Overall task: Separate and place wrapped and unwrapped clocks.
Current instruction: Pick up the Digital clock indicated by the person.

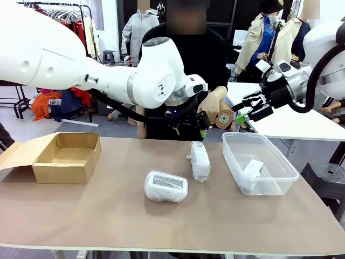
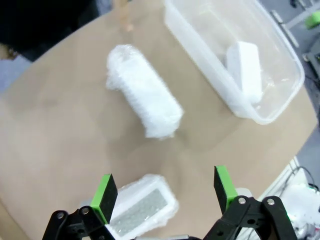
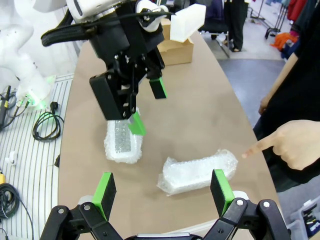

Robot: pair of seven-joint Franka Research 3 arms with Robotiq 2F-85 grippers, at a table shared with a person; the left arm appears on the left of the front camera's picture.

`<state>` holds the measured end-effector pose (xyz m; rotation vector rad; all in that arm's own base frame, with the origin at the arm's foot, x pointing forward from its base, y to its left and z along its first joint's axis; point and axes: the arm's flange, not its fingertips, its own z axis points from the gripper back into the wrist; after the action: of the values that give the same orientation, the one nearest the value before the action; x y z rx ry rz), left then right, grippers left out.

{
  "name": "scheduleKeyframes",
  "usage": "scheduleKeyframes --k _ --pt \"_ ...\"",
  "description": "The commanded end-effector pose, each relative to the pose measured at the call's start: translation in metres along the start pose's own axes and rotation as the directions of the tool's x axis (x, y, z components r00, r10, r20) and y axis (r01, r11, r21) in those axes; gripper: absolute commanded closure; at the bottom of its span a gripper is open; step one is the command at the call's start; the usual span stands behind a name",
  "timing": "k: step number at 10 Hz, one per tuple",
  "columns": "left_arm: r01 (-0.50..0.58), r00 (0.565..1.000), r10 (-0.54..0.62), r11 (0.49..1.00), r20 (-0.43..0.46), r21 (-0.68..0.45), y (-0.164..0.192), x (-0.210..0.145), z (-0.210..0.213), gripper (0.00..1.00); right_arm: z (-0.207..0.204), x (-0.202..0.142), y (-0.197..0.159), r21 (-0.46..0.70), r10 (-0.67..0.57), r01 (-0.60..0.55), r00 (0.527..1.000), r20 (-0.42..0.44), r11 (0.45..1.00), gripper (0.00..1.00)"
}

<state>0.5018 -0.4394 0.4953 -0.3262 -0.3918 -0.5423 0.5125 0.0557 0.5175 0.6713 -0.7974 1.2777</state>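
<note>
Brown tabletop seen from the front, clothes racks behind it: an open cardboard box (image 1: 67, 156) sits at the left and a clear plastic tub (image 1: 280, 162) at the right, with the bare white clock (image 1: 252, 167) lying inside the tub. Between them lie two wrapped clocks, the grey-faced bundle (image 1: 166, 186) nearer the camera and the plain bundle (image 1: 200, 161) just beyond it, its long axis running away from the camera. The left gripper (image 1: 197, 125) hangs over the far edge above the plain bundle, while the right gripper (image 1: 250, 110) hovers off beyond the tub. From the left wrist, that gripper's jaws stand wide apart and empty. The grey-faced bundle lies directly below and between them, its long axis slanted more along the line between the pads than across it, so a turn of the wrist looks needed. The plain bundle lies farther ahead, beside the tub. From the right wrist, the jaws are likewise spread and empty, the plain bundle lies just ahead, and a person's hand (image 3: 295, 145) points at it. The left arm looks nearer to both bundles.
</note>
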Motion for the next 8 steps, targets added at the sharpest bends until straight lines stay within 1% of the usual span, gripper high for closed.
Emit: scheduleKeyframes --k 1,5,6,7,8 --pt "-0.033 0.999 0.032 0.998 0.004 0.045 0.008 -0.006 0.005 0.00 -0.003 0.002 0.000 -0.018 -0.005 0.005 1.000 0.003 1.000 0.00" --pt "-0.033 0.999 0.032 0.998 0.004 0.045 0.008 -0.006 0.005 0.00 -0.003 0.002 0.000 -0.018 -0.005 0.005 1.000 0.003 1.000 0.00" --pt "-0.018 1.000 0.018 1.000 0.002 0.015 0.008 0.001 0.001 0.00 -0.003 0.002 0.000 -0.018 -0.005 0.005 1.000 0.003 1.000 0.00" --pt "-0.081 0.997 0.083 0.991 -0.011 0.102 0.013 0.008 -0.007 0.00 -0.003 0.002 0.000 -0.018 -0.005 0.005 1.000 0.003 1.000 0.00" --pt "-0.170 0.985 0.171 0.983 0.001 0.068 0.012 0.017 -0.015 0.00 -0.003 0.002 0.000 -0.018 -0.005 0.005 1.000 0.003 1.000 0.00"
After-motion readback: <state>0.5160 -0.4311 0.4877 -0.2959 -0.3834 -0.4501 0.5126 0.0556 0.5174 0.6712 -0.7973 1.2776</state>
